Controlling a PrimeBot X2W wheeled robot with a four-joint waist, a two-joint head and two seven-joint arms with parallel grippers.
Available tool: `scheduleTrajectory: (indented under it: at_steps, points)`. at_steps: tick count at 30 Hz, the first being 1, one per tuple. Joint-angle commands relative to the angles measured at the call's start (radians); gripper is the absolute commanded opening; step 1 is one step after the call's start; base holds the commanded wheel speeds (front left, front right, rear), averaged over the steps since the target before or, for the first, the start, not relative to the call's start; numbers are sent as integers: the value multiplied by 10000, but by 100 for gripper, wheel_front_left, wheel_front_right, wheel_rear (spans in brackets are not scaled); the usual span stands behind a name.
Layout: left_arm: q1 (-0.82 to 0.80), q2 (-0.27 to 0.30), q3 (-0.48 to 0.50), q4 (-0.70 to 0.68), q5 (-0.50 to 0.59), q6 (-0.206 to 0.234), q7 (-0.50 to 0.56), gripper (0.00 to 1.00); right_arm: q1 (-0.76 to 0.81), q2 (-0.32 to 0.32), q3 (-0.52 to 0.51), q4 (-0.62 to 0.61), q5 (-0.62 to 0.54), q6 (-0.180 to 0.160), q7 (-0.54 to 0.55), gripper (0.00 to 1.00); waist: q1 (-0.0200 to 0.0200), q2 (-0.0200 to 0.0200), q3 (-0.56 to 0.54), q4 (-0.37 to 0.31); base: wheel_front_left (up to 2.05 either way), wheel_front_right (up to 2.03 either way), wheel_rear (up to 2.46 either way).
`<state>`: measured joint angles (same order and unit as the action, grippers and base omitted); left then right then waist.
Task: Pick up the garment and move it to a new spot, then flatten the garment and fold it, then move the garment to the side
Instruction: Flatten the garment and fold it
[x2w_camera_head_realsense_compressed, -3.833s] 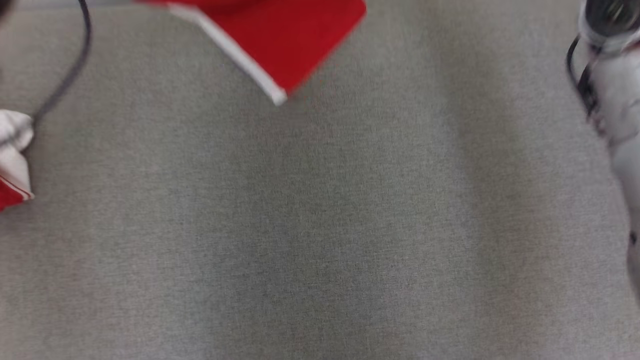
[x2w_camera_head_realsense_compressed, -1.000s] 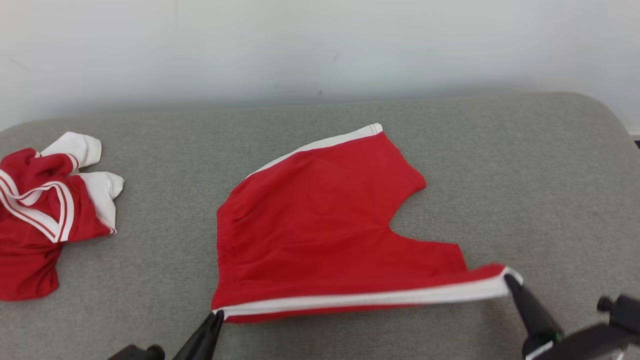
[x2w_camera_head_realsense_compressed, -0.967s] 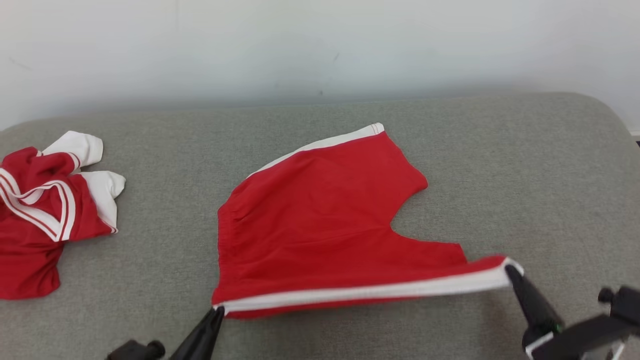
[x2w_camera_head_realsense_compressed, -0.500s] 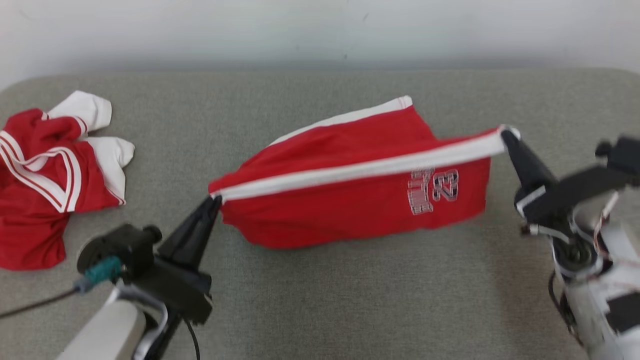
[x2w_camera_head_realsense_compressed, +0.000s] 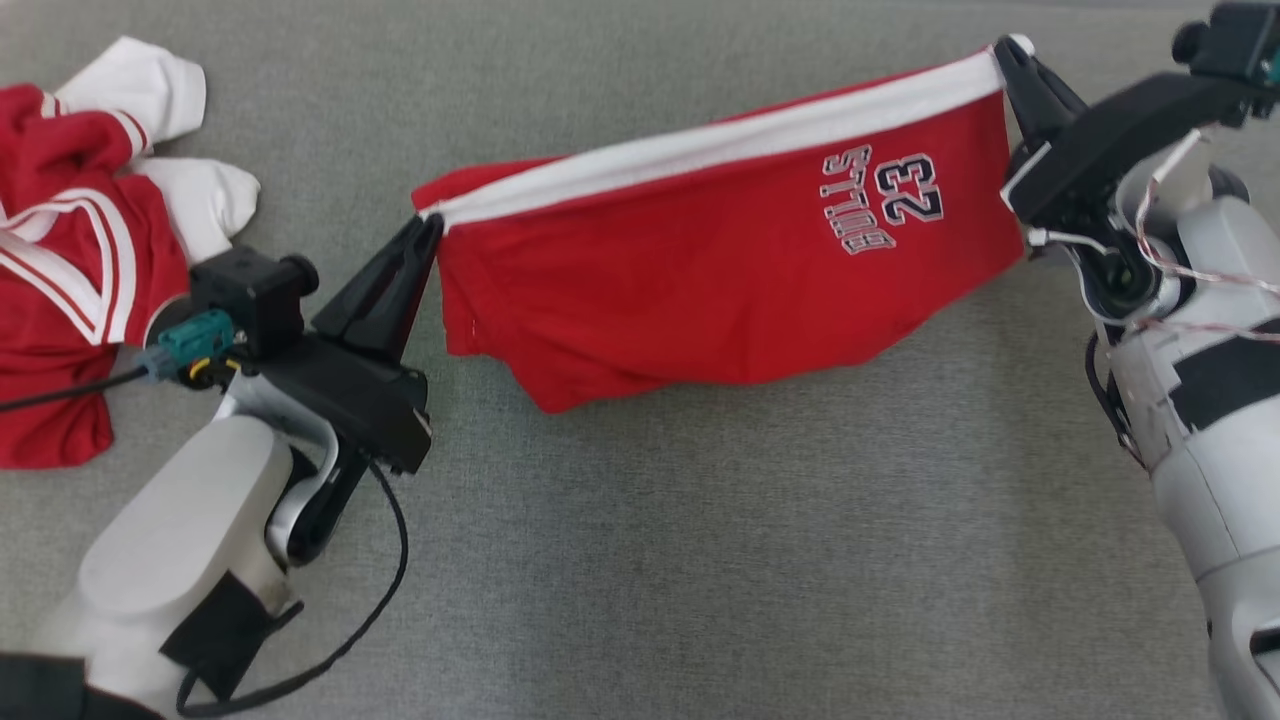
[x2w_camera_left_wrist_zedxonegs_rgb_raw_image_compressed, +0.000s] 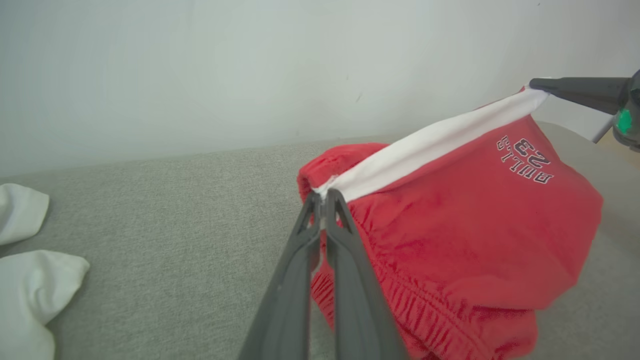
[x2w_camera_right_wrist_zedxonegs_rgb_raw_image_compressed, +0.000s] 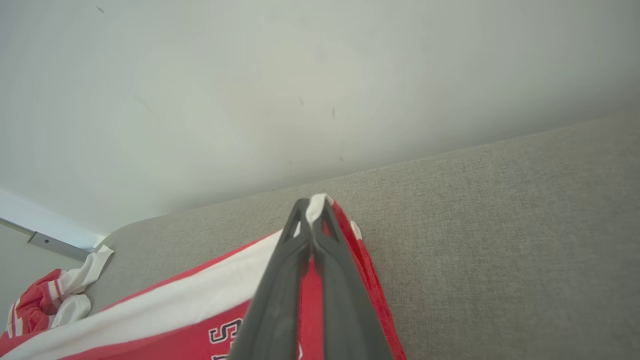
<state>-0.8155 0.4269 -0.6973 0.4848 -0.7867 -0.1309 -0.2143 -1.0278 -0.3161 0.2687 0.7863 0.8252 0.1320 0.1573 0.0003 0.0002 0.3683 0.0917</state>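
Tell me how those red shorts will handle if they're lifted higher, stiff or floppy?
Probably floppy: the red shorts sag in a belly below the white stripe stretched between the left gripper and right gripper. Likely light, since two thin fingertip pinches carry them. Let go, they would probably collapse into a heap on the grey cushion.

We see the garment (x2w_camera_head_realsense_compressed: 700, 290) as soft, matt red cloth with a smoother white band, the upholstery (x2w_camera_head_realsense_compressed: 700, 550) beneath the garment as coarse, matt grey weave, and the left gripper (x2w_camera_head_realsense_compressed: 429, 224) and right gripper (x2w_camera_head_realsense_compressed: 1003, 50) at the garment's ends as matt dark plastic.
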Motion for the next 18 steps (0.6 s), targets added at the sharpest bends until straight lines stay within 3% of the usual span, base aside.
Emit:
scheduleTrajectory:
  at_steps: [1,12,13,14,15,16,17,18]
  points:
    - [-308,-39,-137,161,-95,18,-79,0,-294,64,96,265,-108,-19,-85,0,-3,-2,590,322,0,0,0]
    - [-1703,-345,-1555,1277,-998,16,-391,0,-1812,295,985,2204,-671,-19,-645,0,-3,-2,1285,457,0,0,0]
    - [-1777,-339,-1644,1338,-1063,16,-408,0,-1861,293,1062,2272,-666,-19,-711,3,-3,-2,1298,453,0,0,0]
    - [-1823,-341,-1721,1406,-1139,16,-441,0,-1897,296,1145,2344,-654,-19,-745,25,-3,-2,1293,449,0,0,0]
    - [-1874,-343,-1770,1467,-1150,15,-457,27,-1928,283,1220,2389,-625,-19,-828,79,-3,-2,1277,450,0,0,0]
    - [-1897,-357,-1822,1520,-1160,15,-476,49,-1925,292,1288,2426,-570,-18,-885,100,-3,-2,1230,442,0,0,0]
    - [-1901,-364,-1855,1560,-1198,15,-483,100,-1910,292,1354,2452,-529,-19,-903,100,-3,-2,1187,434,0,0,0]
    - [-1894,-371,-1883,1607,-1219,15,-493,100,-1878,285,1444,2450,-477,-19,-958,100,-3,-2,1130,432,0,0,0]
